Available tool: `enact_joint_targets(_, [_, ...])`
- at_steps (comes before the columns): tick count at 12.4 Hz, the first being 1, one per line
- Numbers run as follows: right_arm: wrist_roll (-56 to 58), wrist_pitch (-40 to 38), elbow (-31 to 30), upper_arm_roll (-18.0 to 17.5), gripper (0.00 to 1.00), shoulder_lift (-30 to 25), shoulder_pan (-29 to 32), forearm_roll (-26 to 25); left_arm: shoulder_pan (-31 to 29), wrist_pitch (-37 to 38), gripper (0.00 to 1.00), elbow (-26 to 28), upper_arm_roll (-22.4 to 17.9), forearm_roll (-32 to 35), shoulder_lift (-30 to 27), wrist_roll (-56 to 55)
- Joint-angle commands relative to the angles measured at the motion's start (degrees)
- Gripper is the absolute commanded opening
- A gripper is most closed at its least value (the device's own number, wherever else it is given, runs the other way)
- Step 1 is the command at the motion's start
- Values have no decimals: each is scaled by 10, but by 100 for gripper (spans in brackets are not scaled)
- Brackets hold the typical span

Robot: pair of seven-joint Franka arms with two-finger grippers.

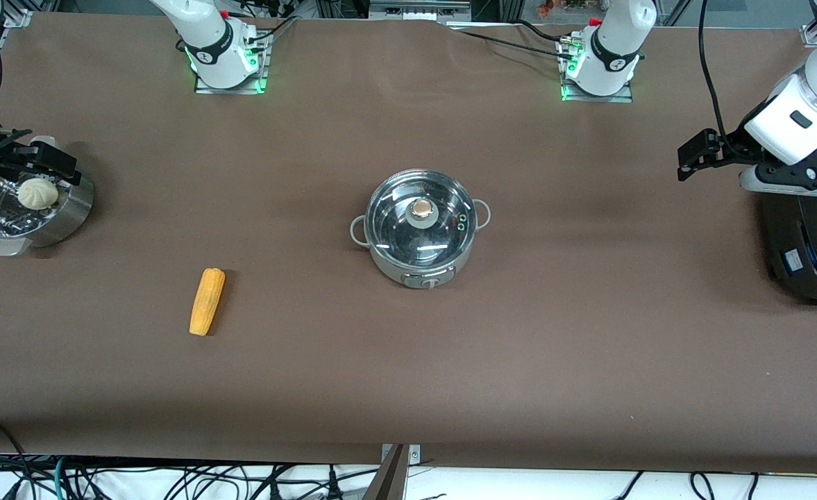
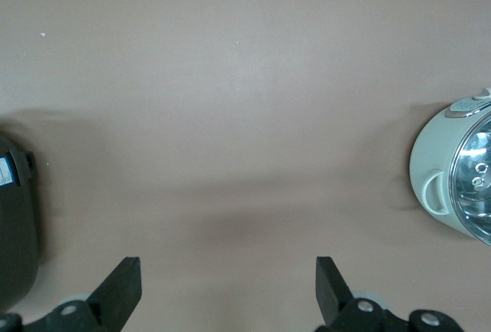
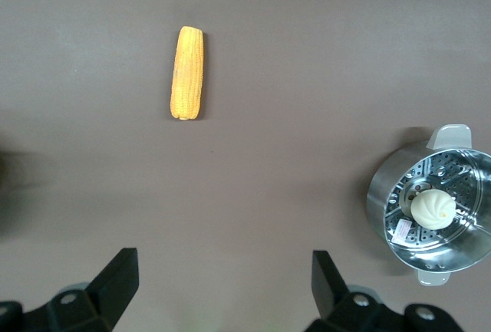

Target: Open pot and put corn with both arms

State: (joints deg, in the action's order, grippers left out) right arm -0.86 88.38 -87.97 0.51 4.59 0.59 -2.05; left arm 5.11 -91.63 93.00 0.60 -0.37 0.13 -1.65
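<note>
The shiny steel pot (image 1: 420, 232) stands mid-table with its glass lid on, the lid's knob (image 1: 421, 208) on top. Its edge shows in the left wrist view (image 2: 453, 175). The yellow-orange corn (image 1: 207, 301) lies on the cloth toward the right arm's end, nearer the front camera than the pot; it also shows in the right wrist view (image 3: 188, 73). My left gripper (image 1: 701, 154) (image 2: 229, 271) is open and empty, up in the air beside the rice cooker. My right gripper (image 1: 51, 163) (image 3: 224, 264) is open and empty, up by the steamer basket.
A perforated steel steamer basket (image 1: 68, 212) (image 3: 383, 202) holding a white bun (image 1: 37, 194) (image 3: 434, 208) stands at the right arm's end. A large black rice cooker (image 1: 807, 257) (image 2: 14, 232) stands at the left arm's end. Brown cloth covers the table.
</note>
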Motion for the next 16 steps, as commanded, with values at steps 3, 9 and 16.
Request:
enact_joint_targets(3, [9,-5,18,0,100,6,4,10,-10,16,100,-18,9,13,7,15])
enact_joint_targets(9, [6,-5,18,0,100,6,4,11,-10,20,100,-18,9,12,7,14])
enact_joint_targets(16, [3,-5,18,0,100,6,4,11,-10,20,100,-18,8,13,14,16])
